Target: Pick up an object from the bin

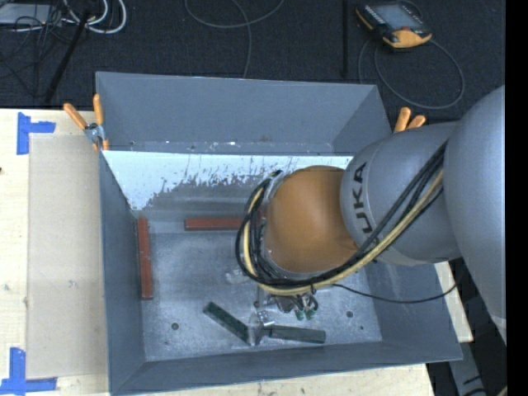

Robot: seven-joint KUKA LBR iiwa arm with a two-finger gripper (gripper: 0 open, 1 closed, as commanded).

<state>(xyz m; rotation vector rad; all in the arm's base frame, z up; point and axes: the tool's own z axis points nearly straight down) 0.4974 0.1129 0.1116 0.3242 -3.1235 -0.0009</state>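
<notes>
Though its opening is unclear, the pincer [266, 327] hangs over dark grey bars [297, 334].

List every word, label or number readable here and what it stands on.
"UKA": black letters on the grey arm; any earlier letter is hidden.
Orange-and-black handheld device beyond the bin: screen too small to read.
No other text is readable.

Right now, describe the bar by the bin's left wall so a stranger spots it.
Start at the left wall of the grey bin. Beside it lies a reddish-brown bar, running front to back. The second reddish-brown bar lies crosswise.
</notes>
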